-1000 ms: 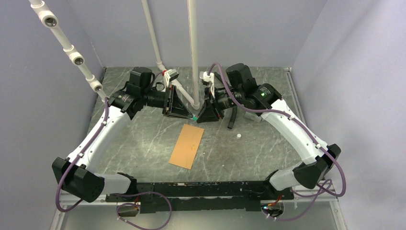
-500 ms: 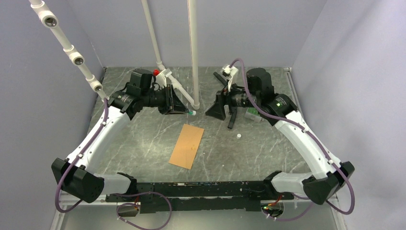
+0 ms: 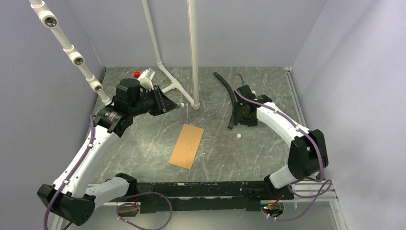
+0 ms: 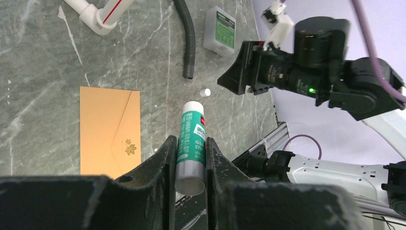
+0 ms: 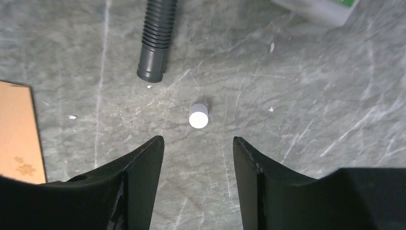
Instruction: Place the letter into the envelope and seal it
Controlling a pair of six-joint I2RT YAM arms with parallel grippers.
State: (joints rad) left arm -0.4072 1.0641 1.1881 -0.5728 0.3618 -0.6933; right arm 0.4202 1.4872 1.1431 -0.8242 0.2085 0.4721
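Two fingers of your left gripper (image 4: 190, 144) are clamped on a green-and-white glue stick (image 4: 192, 132), held in the air over the far left part of the grey marbled counter (image 3: 143, 139) with its white end pointing out past the fingertips. Your right gripper (image 5: 197, 142) is spread wide and carries nothing; it hangs toward the right edge, directly over a small white cylinder (image 5: 198, 116), probably the stick's cap.

Just beyond the cap is the end of a black ribbed hose (image 5: 155, 43). The orange-brown kraft envelope (image 3: 186, 145) lies flat mid-counter with its pointed flap apparently folded down. The letter is nowhere in view, so it is likely inside.

You look to be in the sealing step. Next, lower the right fingers astride the cap and close gently, since it could tip or roll.
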